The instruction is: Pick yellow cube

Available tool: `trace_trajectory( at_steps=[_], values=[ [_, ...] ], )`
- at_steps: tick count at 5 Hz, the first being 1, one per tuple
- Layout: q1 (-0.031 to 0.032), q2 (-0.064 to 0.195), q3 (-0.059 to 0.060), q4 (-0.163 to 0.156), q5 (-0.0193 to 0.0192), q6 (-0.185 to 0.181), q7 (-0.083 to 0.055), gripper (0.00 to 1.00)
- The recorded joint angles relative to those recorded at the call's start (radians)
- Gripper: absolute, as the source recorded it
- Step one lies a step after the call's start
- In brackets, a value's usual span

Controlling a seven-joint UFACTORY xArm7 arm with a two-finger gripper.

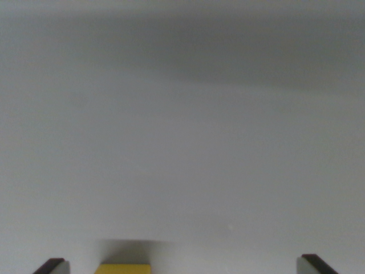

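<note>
Showing: gripper (185, 265), fingers spread wide; yellow cube (122, 269) between them, nearer the wrist view's left finger (51, 266), untouched; pale surface (182, 142).

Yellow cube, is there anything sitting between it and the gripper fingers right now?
Nothing visible stands in the way. The yellow cube lies at the bottom edge of the wrist view, between the two fingertips of the gripper, nearer the one on the wrist view's left. Only bare grey surface shows around it.
</note>
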Motion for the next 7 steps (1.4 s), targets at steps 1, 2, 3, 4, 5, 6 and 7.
trace_trajectory(
  at_steps=[1, 2, 3, 4, 5, 6, 7],
  values=[
    [0.0056, 0.009, 0.006, -0.039, 0.0002, -0.047, 0.012, 0.0],
    [0.0056, 0.009, 0.006, -0.039, 0.0002, -0.047, 0.012, 0.0],
    [0.0111, 0.017, 0.011, -0.078, 0.0005, -0.094, 0.025, 0.0],
    [0.0111, 0.017, 0.011, -0.078, 0.0005, -0.094, 0.025, 0.0],
    [0.0165, 0.026, 0.017, -0.117, 0.0007, -0.14, 0.037, 0.0],
    [0.0165, 0.026, 0.017, -0.117, 0.0007, -0.14, 0.037, 0.0],
    [0.0215, 0.034, 0.022, -0.152, 0.0009, -0.182, 0.048, 0.0]
  ],
)
